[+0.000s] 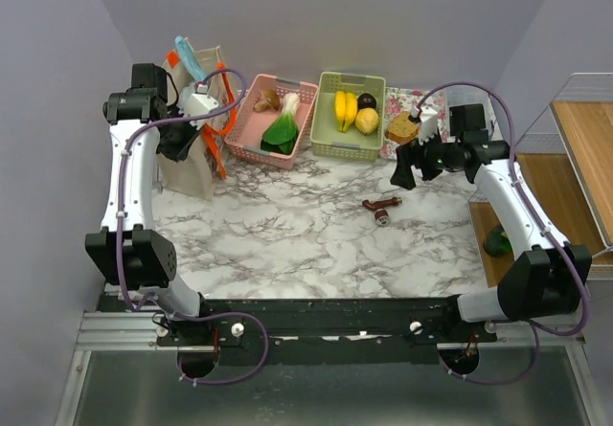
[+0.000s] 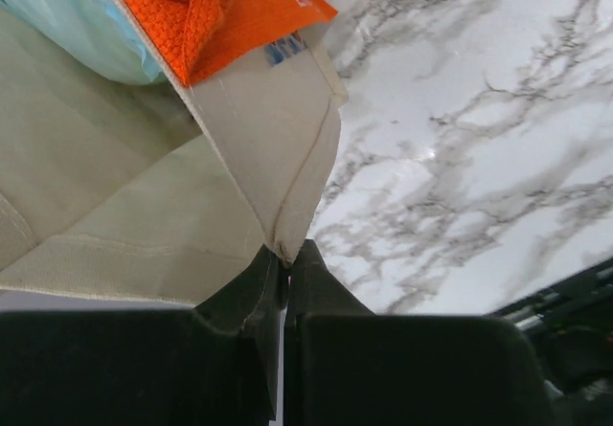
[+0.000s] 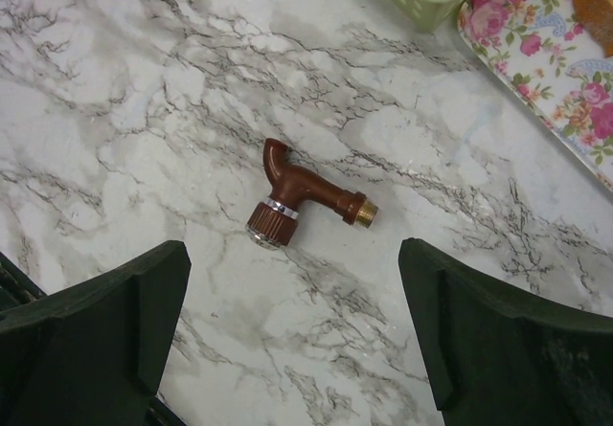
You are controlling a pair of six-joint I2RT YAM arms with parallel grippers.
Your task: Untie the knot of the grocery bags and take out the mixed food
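Table: white marble table [image 1: 287, 244], with plain grey-purple walls behind it.
Tote: a stiff beige tote [image 1: 196, 163] with orange handles stands at 10 o'clock on the table.
Grocery bag: the light blue grocery bag [image 1: 189, 59] sits inside the tote, and only its top pokes out.
Knot: too small to see well. I think it is not undone yet.
Mixed food: none of it shows. It is most likely inside the grocery bag.
Left gripper: the left gripper [image 2: 284, 263] is clenched on a corner of the tote's rim, pinching the cloth.
Right gripper: the right gripper [image 3: 292, 282] is spread wide and holds nothing. It hangs over a brown toy tap [image 3: 302, 196] at 3 o'clock.
Done: nothing yet, as far as I can tell.
Left: get to the grocery bag, undo the knot, take out the food.
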